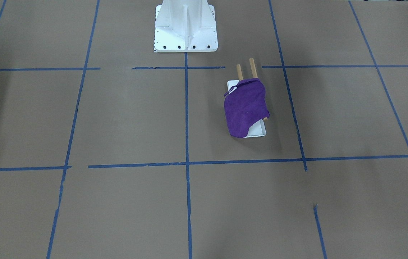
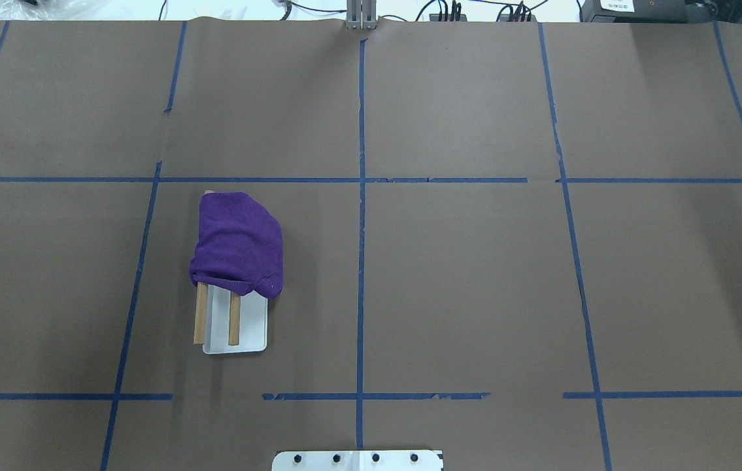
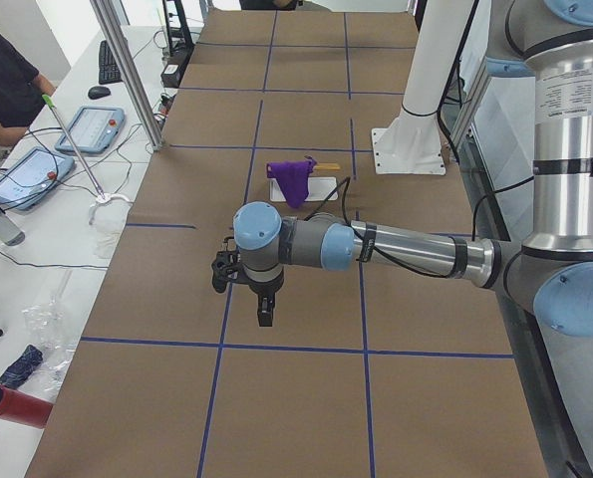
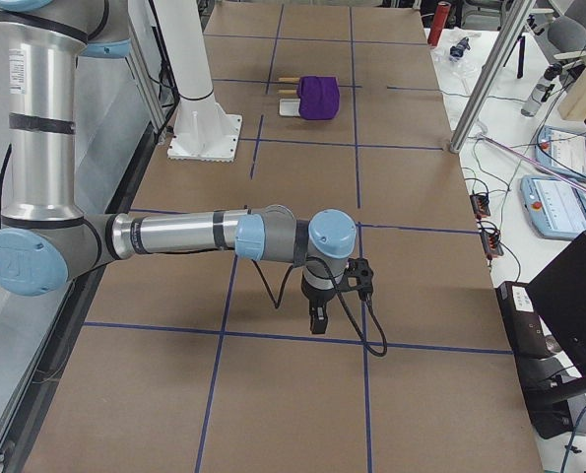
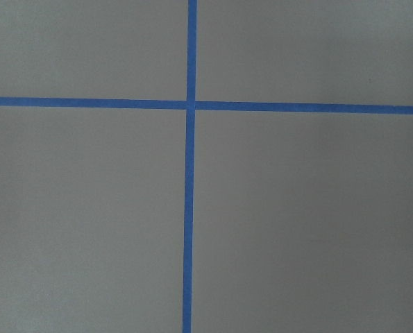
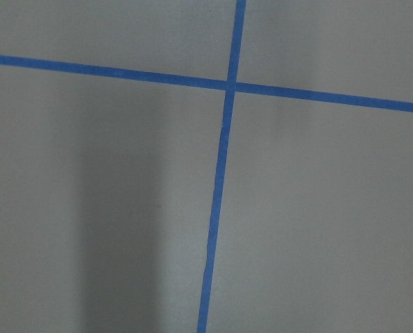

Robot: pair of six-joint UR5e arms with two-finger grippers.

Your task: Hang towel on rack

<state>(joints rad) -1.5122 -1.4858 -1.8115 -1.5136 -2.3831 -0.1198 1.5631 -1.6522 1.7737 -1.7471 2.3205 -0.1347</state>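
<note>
**Finding.** The deep-purple soft cloth towel (image 2: 238, 242) lies draped over both tan wooden dowels of the small white-based rack (image 2: 246, 337). In the overhead view it covers their 12 o'clock end and leaves the 6 o'clock ends bare. The cloth sags on either side, so the dowels carry it; hanging is judged done.

**Position.** The rack stands at 9 o'clock from the centre of the brown-papered worktop (image 2: 475, 275).

**Arms.** The left pincer (image 3: 264, 311) and right pincer (image 4: 317, 320) hang well apart from it, presumably parked clear. Whether either is apart or together, I cannot tell.
</note>
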